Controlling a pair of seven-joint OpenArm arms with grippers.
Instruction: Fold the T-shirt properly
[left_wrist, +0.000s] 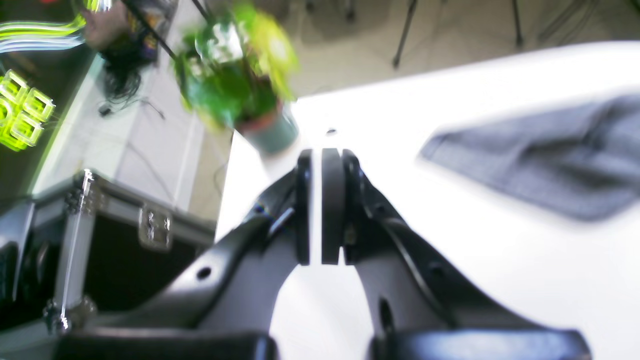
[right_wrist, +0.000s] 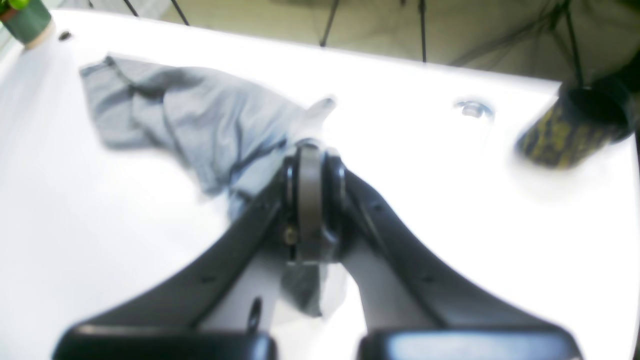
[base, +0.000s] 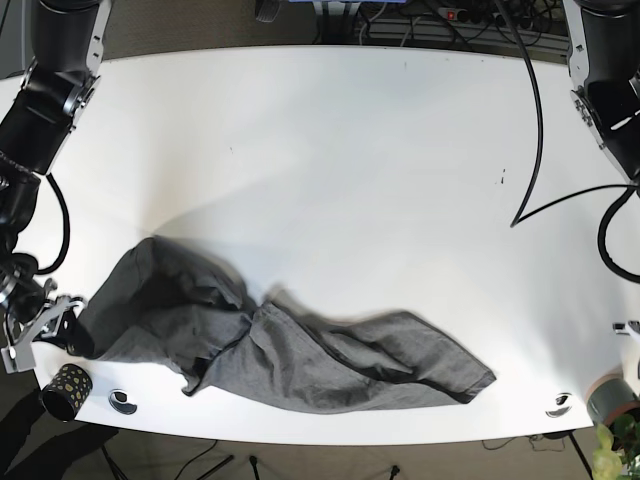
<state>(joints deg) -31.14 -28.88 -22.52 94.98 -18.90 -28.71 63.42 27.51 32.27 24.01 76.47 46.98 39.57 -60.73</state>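
The grey T-shirt (base: 300, 350) lies crumpled along the front of the white table (base: 330, 150), stretched from the left edge toward the right. My right gripper (right_wrist: 310, 200) is shut on the shirt's edge (right_wrist: 200, 120), with cloth pinched between the pads and hanging below them. In the base view it sits at the table's left edge (base: 72, 335). My left gripper (left_wrist: 316, 210) is closed with only a thin slit between the pads and holds nothing. It hovers above the table, right of the shirt's end (left_wrist: 550, 160).
A potted plant (left_wrist: 240, 85) stands at the table corner near my left gripper (base: 615, 400). A yellow-and-black patterned cup (right_wrist: 570, 132) stands at the front left corner (base: 65, 388). A black case (left_wrist: 125, 250) sits off the table. A black cable (base: 530, 120) crosses the right side.
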